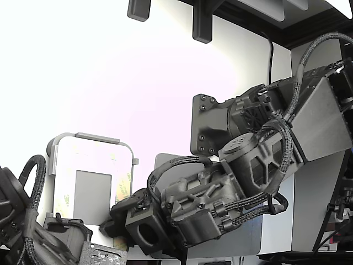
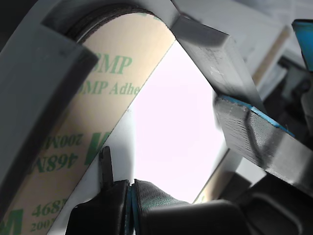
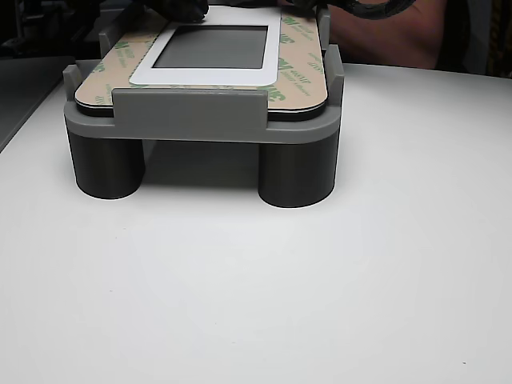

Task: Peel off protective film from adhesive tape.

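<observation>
The protective film [image 2: 83, 107] is a pale-yellow liner with green lettering. In the wrist view it lies flat along the edge of the white panel [image 2: 171, 132]. The adhesive tape under it is hidden. My gripper [image 2: 129, 191] sits at the liner's inner edge, its two dark fingers with teal pads pressed together. I cannot tell whether anything is pinched between them. In the exterior view my gripper [image 1: 113, 221] is low at the panel's near corner, beside a yellow-green strip [image 1: 126, 185]. The other view shows printed liner strips [image 3: 298, 56] along the panel's edges.
The panel [image 3: 204, 74] with its grey rectangle [image 3: 212, 46] rests in a grey fixture [image 3: 192, 112] on round legs on a white table [image 3: 320, 280]. A second dark arm [image 1: 33, 232] sits at the exterior view's lower left. A grey block with a blue edge [image 2: 249, 132] stands close by.
</observation>
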